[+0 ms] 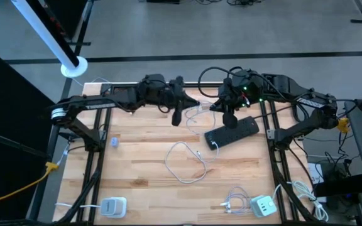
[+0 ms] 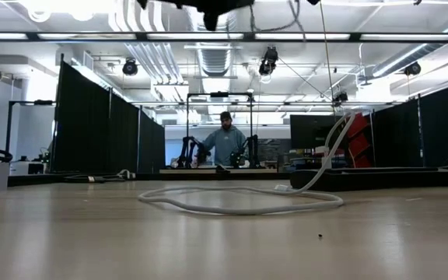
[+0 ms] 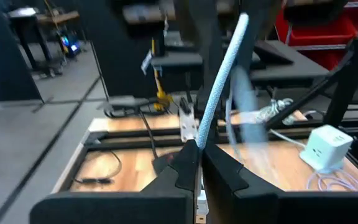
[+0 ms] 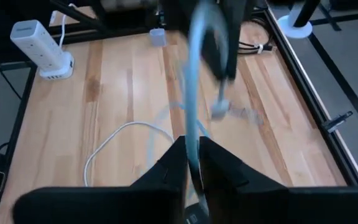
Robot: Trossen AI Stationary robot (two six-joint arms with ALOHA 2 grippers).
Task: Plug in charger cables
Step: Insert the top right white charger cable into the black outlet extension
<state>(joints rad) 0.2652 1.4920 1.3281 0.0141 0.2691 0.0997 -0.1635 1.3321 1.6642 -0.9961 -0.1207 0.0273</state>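
High view: both arms up over the far half of the wooden table [image 1: 137, 163]. Left gripper [image 3: 197, 149] is pinched on a thin white charger cable [image 3: 222, 81]; right gripper [image 4: 193, 149] is pinched on the same cable. Another white cable lies looped mid-table, one end at the black power strip [image 1: 232, 131]. No containers on the table.

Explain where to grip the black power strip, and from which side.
I would grip the power strip mid-length across its narrow width, from straight above: it lies flat and slanted on the table, so its long sides are free. The left gripper and right gripper are each shut on white cable.
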